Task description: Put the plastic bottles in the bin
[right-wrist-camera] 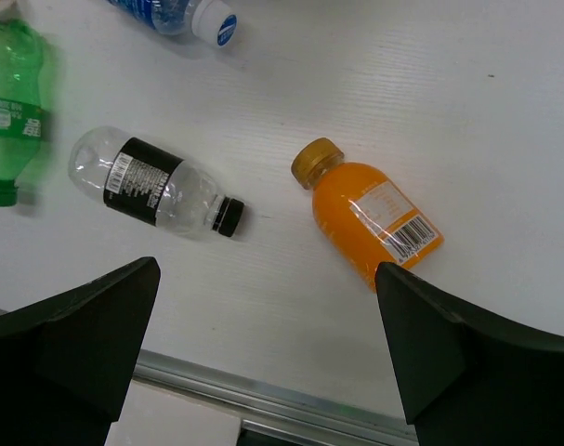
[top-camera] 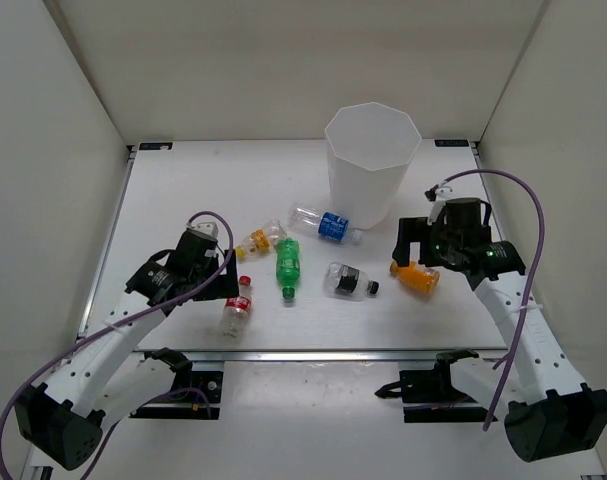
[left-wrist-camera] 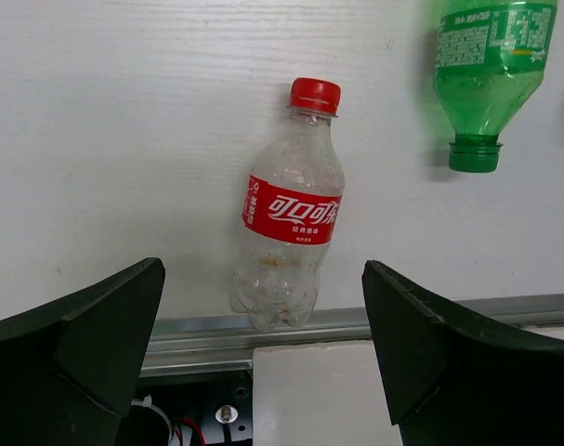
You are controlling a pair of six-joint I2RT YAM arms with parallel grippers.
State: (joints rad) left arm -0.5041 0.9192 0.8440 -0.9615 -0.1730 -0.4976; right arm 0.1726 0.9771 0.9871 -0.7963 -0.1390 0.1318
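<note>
White tabletop boxed in by pale walls on three sides, metal rail along the near edge. Nearest, base touching that rail: red-label bottle, flat on its side, red cap pointing away from the arms. Over it, left gripper, jaws spread wide, nothing held, one finger to each side of the bottle's body; apparently lined up to close across the narrow width, not the length. Slightly farther in, on the right: right gripper, likewise gaping and empty, hanging above bare table between black-label bottle and orange bottle; orange one just beside one finger, so probably the intended pick, though not yet centred between the two. Roughly level with these, green bottle, lying lengthwise, well apart from both sets of fingers. Beyond it, yellow-label bottle and blue-label bottle, both down flat, the blue one near the foot of the bin. Farthest back, right of centre: bin, upright, mouth open, no bottle visible inside; all six bottles outside it, task seemingly at its first pick. Likely set there for reach from either arm.
</note>
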